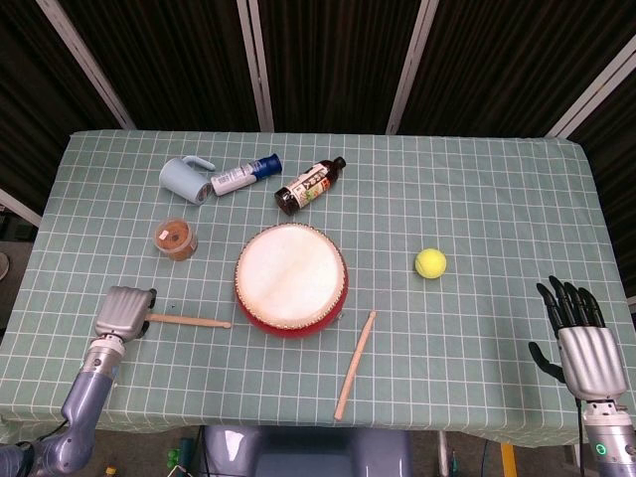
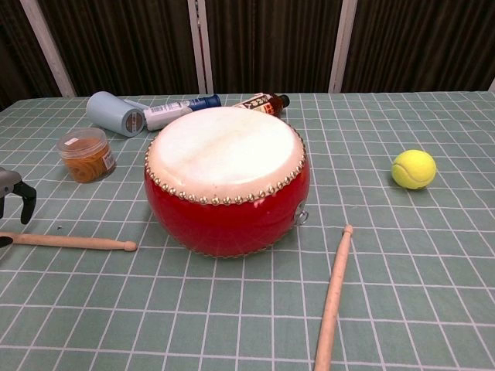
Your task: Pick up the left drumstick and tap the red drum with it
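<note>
The left drumstick (image 1: 189, 320) lies flat on the counter (image 1: 477, 199), just left of the red drum (image 1: 290, 279). It is thin and round, so I think it may roll away from closing fingers. The left hand (image 1: 123, 311) hovers over its butt end, fingers pointing mostly forward and apart, holding nothing.

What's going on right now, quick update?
Left hand over the left drumstick's handle end, stick flat on the table, grip unclear. Right hand open, idle. Red drum untouched, path clear.

Left hand (image 1: 125, 310) palm down low over the table, fingers pointing mostly forward, right hand (image 1: 579, 343) open, fingers spread
</note>
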You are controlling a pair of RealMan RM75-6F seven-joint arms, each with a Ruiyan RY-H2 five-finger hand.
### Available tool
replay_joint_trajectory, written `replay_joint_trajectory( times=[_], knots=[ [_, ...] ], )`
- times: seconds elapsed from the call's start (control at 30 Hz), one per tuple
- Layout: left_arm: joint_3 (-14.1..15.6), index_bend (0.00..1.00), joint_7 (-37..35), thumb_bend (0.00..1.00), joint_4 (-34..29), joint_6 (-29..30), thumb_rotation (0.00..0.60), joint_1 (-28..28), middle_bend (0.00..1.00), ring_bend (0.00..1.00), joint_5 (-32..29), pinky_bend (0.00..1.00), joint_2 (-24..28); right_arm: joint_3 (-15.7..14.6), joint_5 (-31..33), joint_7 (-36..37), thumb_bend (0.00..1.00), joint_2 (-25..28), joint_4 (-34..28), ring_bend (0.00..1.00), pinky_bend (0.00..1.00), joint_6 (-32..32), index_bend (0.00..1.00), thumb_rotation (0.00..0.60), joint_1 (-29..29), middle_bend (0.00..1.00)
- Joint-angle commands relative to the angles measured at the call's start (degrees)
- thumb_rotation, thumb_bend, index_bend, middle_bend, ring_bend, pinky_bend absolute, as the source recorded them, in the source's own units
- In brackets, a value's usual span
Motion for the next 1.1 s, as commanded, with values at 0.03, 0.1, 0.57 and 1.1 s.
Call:
replay_joint_trajectory(
  times=[0.03,0.1,0.57,1.1],
  knots=[
    [0.3,0.46,0.3,0.28,0.7,0.1,0.6,-0.5,1.0,0.99,-0.8,0.9,-0.8,0.0,-0.1,0.0,0.35,0.0,0.0,0.0,0.08,0.0,0.0,0.6,0.0,0.0],
    [0.5,0.46,0.2,0.28,1.1,0.1,0.6,-0.6,1.0,0.99,-1.2,0.9,-1.1,0.0,0.0,0.1,0.35,0.0,-0.1,0.0,0.08,0.0,0.0,0.6,0.0,0.0],
    [2.0,0.53,-0.9,0.29,5.3,-0.4,0.6,-2.0,1.0,0.99,-1.6,0.9,-4.3,0.0,0.3,0.1,0.35,-0.1,-0.4,0.0,0.08,-0.2,0.0,0.6,0.0,0.0],
    [0.5,0.72,-10.8,0.5,-5.0,7.2,0.6,-0.9,1.0,0.99,9.9,0.9,1.8,0.0,0.3,0.6,0.35,-0.1,-0.3,0.0,0.08,-0.1,0.0,0.6,0.0,0.0]
  ],
)
